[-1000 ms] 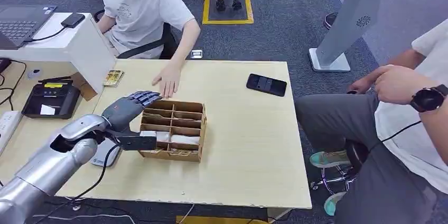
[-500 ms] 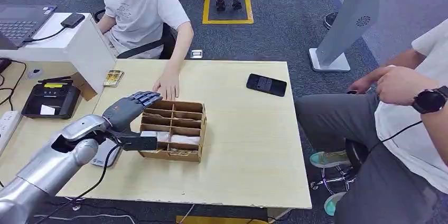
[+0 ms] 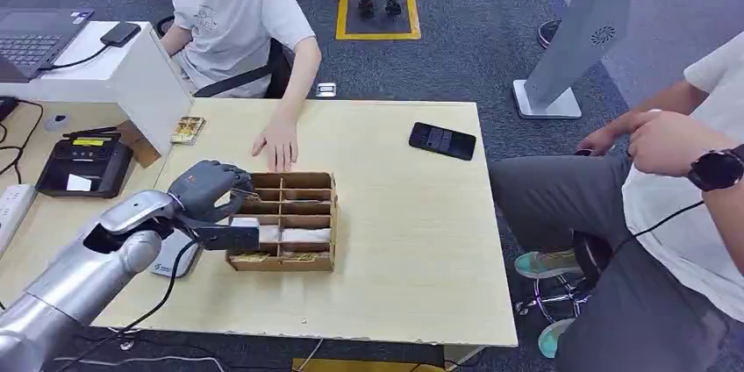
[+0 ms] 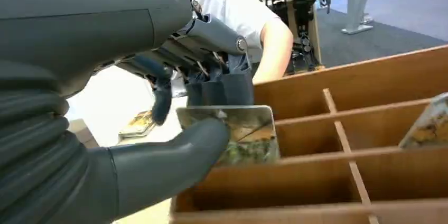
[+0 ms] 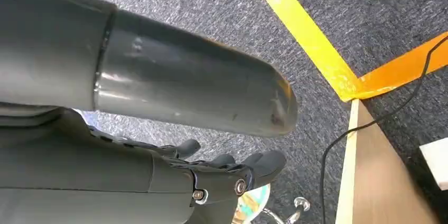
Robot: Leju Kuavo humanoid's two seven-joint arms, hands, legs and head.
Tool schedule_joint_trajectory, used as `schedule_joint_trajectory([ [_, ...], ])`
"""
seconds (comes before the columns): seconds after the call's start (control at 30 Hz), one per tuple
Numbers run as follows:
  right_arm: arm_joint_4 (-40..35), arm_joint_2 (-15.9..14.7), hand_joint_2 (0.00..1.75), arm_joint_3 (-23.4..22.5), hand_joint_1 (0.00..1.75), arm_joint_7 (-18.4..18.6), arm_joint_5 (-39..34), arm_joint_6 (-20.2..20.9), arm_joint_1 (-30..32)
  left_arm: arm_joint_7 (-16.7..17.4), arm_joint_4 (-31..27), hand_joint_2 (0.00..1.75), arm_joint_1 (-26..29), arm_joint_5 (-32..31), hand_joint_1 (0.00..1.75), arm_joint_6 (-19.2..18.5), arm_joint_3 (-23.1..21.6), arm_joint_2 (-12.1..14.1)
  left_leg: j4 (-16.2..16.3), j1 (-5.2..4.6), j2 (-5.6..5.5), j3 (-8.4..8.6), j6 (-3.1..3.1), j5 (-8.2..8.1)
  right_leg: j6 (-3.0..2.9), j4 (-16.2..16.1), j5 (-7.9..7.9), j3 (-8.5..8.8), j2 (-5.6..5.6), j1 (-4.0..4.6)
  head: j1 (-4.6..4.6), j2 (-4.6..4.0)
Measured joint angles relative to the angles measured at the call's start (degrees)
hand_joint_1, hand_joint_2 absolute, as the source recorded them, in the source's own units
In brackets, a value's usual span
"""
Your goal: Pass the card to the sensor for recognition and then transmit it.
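The left hand was curled over the rear left corner of the wooden divided box, and it pinched a card between its thick thumb and its darker fingers, as the left wrist view showed plainly. The card stood roughly upright just above the box's rear left compartment, its printed face glossy and greenish; whether its lower edge touched the box's wall could not be told. More cards lay in compartments of the box nearer the robot. The box sat on the pale wooden table. Just beyond the box, a seated person's hand rested flat on the table. A black phone lay well to the right of the box and farther back. To the left of the box sat a black device with a yellow label. The right hand hung over grey carpet, its fingers open and holding nothing.
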Motion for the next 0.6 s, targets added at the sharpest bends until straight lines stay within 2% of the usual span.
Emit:
schedule_joint_trajectory([
  [0.6, 0.00, 0.00, 0.00, -0.02, 0.00, -0.44, -0.02, -0.09, -0.34, -0.79, -0.07, 1.75, 0.00, 1.14, 1.75, 0.20, 0.00, 0.35, 0.00, 0.00, -0.01, -0.03, 0.00, 0.00, 0.00, 0.00, 0.00, -0.02, 0.00, 0.00, 0.00, 0.00],
])
